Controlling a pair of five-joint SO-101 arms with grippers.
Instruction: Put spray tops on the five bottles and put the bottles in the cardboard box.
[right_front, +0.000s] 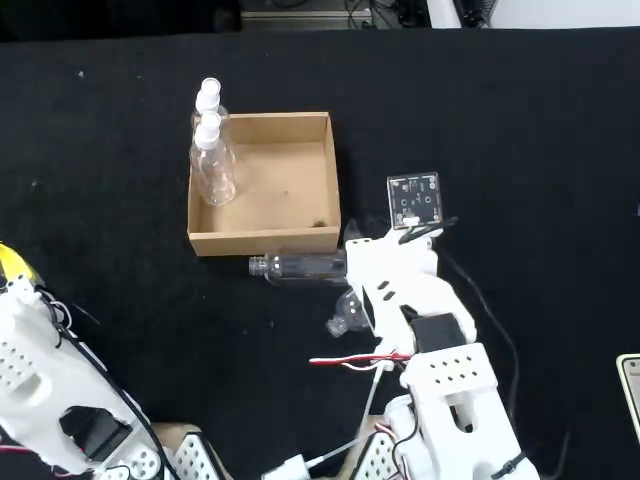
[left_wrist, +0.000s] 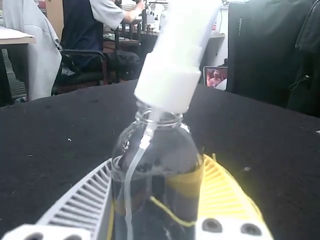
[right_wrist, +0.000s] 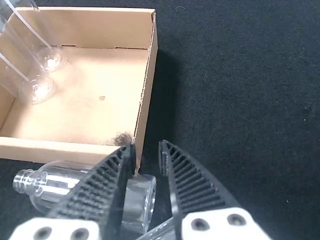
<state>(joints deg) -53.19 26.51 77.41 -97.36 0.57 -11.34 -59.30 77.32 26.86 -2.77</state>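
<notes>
From overhead, my right arm (right_front: 400, 285) is stretched toward the cardboard box (right_front: 265, 242). Its wrist is over the base of an uncapped bottle (right_front: 300, 267) lying just in front of the box's near wall. Two capped bottles (right_front: 213, 165) stand inside against the box's left wall. My left arm (right_front: 35, 370) sits at the table's near-left edge.

On the left wrist camera, the left gripper (left_wrist: 157, 172) clamps an upright bottle (left_wrist: 155, 145), with a spray top (left_wrist: 175, 55) resting crooked in its neck.

On the right wrist camera, the right gripper (right_wrist: 145, 147) hangs with jaws narrowly parted above the lying bottle's base, gripping nothing.
</notes>
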